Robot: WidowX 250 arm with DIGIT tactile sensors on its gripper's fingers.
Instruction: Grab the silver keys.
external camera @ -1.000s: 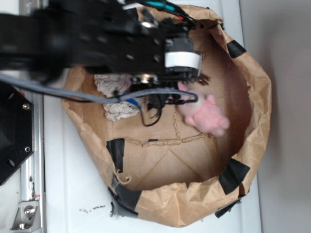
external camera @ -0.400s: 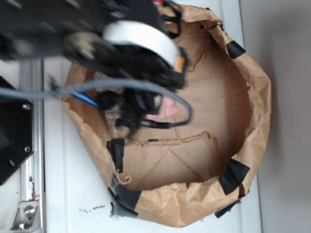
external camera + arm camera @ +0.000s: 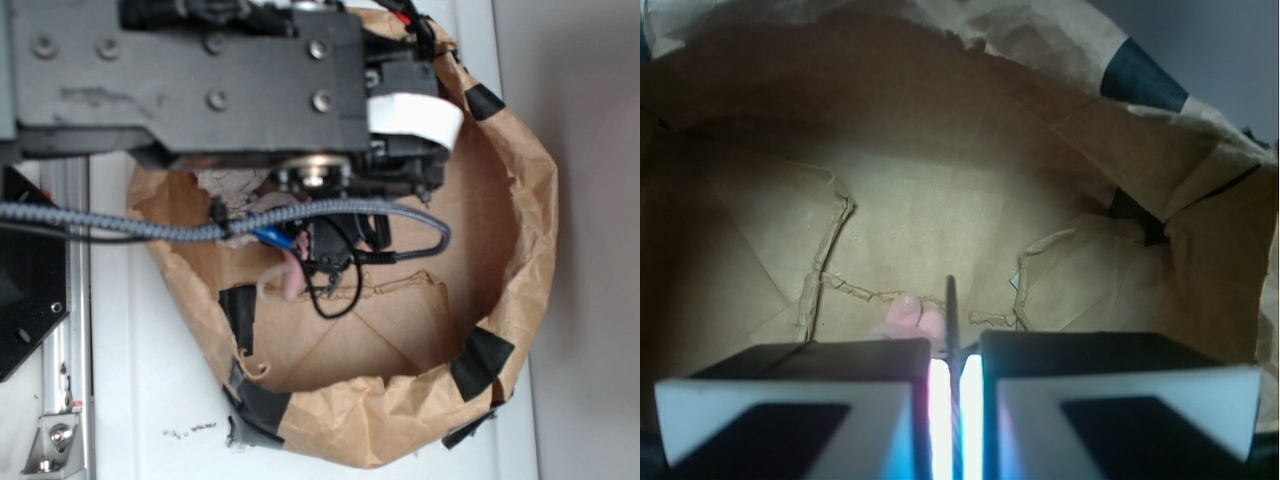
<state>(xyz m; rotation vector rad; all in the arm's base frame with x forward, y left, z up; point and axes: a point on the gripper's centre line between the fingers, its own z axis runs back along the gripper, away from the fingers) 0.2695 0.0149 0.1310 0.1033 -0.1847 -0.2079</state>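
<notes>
The tool is seen nearly closed, a thin dark strip between its pads; the silver keys cannot be found (the arm hides much of the paper bag); a pink plush is partly hidden.

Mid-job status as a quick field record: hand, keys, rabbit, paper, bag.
hand: nearly shut, thin dark strip in the gap
silver keys: not visible in either view
pink plush rabbit: small part showing just past the hand
white paper wad: partly hidden, inside bag
paper bag: open, black tape on rim
</notes>
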